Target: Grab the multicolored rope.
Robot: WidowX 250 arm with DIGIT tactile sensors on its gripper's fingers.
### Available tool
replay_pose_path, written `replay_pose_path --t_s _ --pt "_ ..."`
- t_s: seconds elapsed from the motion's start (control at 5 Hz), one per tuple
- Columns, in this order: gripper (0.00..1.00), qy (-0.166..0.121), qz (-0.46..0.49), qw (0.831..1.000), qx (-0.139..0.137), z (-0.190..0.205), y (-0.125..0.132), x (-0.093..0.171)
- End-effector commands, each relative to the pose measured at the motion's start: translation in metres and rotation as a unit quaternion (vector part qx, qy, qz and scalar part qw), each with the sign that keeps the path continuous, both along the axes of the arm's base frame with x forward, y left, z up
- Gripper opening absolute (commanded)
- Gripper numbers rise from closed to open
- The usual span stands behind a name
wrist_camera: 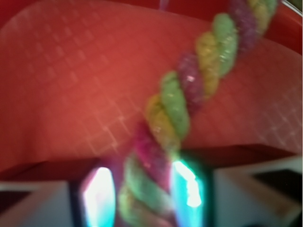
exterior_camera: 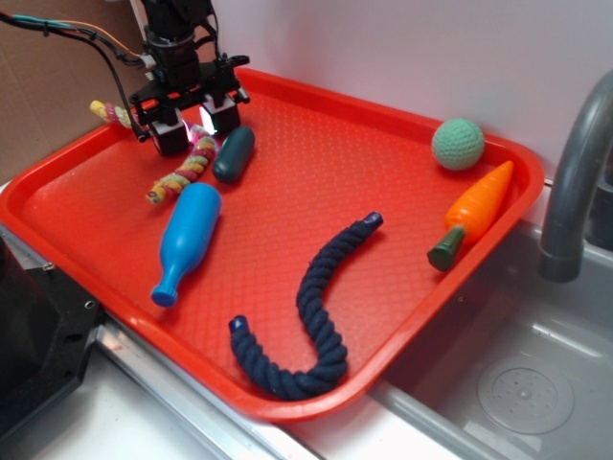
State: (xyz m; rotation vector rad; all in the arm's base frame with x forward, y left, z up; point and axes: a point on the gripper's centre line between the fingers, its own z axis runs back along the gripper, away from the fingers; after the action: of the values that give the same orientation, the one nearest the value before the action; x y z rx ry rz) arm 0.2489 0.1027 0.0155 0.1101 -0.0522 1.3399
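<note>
A pale wall backs a counter where a large red plastic tray [exterior_camera: 383,163] with a fine grid texture sits beside a grey metal sink [exterior_camera: 522,383] and its dark grey curved faucet [exterior_camera: 575,182], with brown cardboard [exterior_camera: 48,96] standing at the far left. Taking the tray as the landmark, the black robot gripper [exterior_camera: 188,129] hangs over its far left corner, cables trailing off behind it, with its two fingers [exterior_camera: 222,113] pointing down at the tray floor. The thin twisted multicolored rope [exterior_camera: 182,172] of yellow, pink and pale green strands lies in that same corner, one end poking out over the tray's left rim behind the gripper and the other end resting on the tray floor toward the middle. In the wrist view the rope [wrist_camera: 180,113] runs diagonally up from between the two lit finger pads [wrist_camera: 187,184], which stand on either side of it with the rope filling the gap; the view is too blurred to tell whether the pads actually press on the strands. Just beside the gripper, further in on the tray, lies a small dark teal capsule-shaped object [exterior_camera: 234,153], and next to the rope's free end a bright blue plastic bowling-pin-shaped bottle [exterior_camera: 187,240] lies on its side. A thick dark navy-blue twisted rope [exterior_camera: 311,316] curves along the tray's near edge, well apart from the gripper. At the tray's far right corner sits a pale green crocheted ball [exterior_camera: 458,144], and an orange toy carrot with a dark green stem [exterior_camera: 474,211] rests against the right rim
</note>
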Motion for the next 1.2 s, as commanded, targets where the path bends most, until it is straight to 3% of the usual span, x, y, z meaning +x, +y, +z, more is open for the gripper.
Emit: replay_pose_path --t_s 0.0,0.2,0.4,0.6,0.8,1.0 --pt "0.00 -0.035 -0.111 0.993 -0.011 0.076 -0.018 -0.044" --pt "0.00 -0.095 -0.212 0.973 0.011 0.122 -0.040 -0.071" --pt "0.00 -0.049 -0.334 0.941 0.013 0.151 -0.066 -0.079" --pt "0.00 -0.015 -0.447 0.894 -0.031 0.161 -0.073 -0.080" --pt "0.00 0.015 -0.509 0.859 -0.051 0.168 -0.080 -0.078" --pt "0.00 0.008 -0.522 0.852 -0.039 0.172 -0.084 -0.073"
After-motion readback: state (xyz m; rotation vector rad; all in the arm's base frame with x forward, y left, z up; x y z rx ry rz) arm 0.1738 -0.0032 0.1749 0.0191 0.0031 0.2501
